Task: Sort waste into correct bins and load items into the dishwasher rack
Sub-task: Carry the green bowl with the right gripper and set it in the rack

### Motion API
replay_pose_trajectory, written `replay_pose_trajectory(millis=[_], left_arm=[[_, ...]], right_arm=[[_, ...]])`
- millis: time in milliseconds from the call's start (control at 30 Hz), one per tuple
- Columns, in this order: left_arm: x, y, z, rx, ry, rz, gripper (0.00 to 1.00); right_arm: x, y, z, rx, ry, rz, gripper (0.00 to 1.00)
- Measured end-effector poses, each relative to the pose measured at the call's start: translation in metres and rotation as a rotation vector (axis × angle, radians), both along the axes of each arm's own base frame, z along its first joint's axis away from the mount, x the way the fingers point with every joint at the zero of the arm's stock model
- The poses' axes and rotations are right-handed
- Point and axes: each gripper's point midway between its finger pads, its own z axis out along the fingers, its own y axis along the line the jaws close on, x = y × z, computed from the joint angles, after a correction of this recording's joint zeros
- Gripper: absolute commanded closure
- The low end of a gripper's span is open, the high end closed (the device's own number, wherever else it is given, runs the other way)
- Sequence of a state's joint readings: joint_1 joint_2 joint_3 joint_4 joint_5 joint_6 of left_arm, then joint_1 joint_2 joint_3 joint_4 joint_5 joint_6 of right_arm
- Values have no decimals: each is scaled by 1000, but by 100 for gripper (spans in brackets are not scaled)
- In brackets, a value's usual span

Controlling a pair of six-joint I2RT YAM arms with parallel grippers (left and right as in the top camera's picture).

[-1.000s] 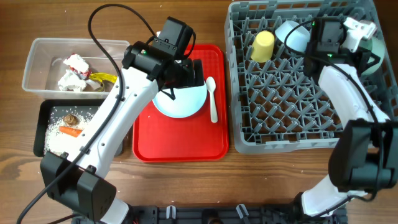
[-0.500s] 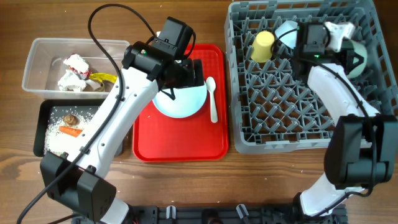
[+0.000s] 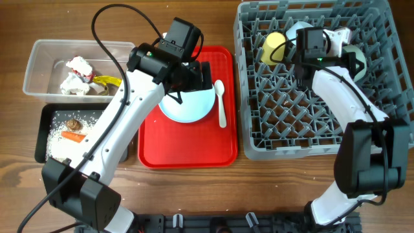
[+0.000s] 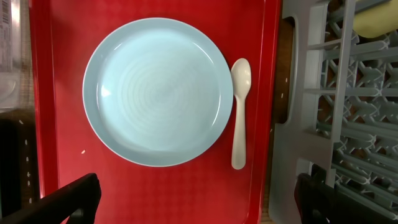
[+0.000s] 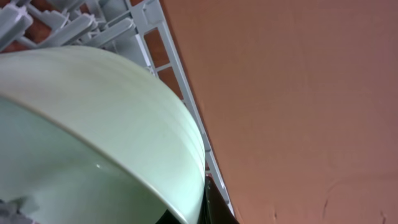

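The pale green bowl (image 3: 356, 57) sits at about one o'clock over the dishwasher rack (image 3: 310, 110). A second ago it hung at the rack's three o'clock rim, and it has since been carried toward nine o'clock, closer to the light blue bowl (image 3: 296, 29) and the yellow cup (image 3: 273, 45) already in the back row. The right gripper (image 3: 343, 40) travelled with it, its fingers pinched together on the bowl's rim. In the wrist view the bowl fills the left half of the frame, tilted, with rack bars behind it. That shift reads as hunting for a free slot among the pegs — the bowl looks carried, not yet set down, so this item is not loaded. Outward at nine o'clock nothing has moved. The left gripper (image 4: 199, 199) hovers with fingers wide apart over the pale blue plate (image 4: 157, 90) and white spoon (image 4: 239, 112) on the red tray (image 4: 56, 93) — both still to be loaded.
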State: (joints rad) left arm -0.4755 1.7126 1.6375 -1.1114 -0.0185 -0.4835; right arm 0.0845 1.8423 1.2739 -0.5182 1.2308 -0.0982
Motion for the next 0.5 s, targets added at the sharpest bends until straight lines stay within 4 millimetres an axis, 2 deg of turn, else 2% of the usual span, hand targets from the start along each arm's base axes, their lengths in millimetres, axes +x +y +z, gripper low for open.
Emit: replay_pose_trajectory(millis=[167, 267, 367, 500], left_arm=[[0, 0, 0, 0, 0, 0, 0], [0, 0, 0, 0, 0, 0, 0], [0, 0, 0, 0, 0, 0, 0], [0, 0, 0, 0, 0, 0, 0]], right_arm=[[-8, 13, -14, 35, 118, 47, 94], [-12, 16, -17, 67, 117, 43, 94], [-16, 18, -23, 109, 106, 35, 86], [-23, 27, -44, 233, 164, 62, 75]])
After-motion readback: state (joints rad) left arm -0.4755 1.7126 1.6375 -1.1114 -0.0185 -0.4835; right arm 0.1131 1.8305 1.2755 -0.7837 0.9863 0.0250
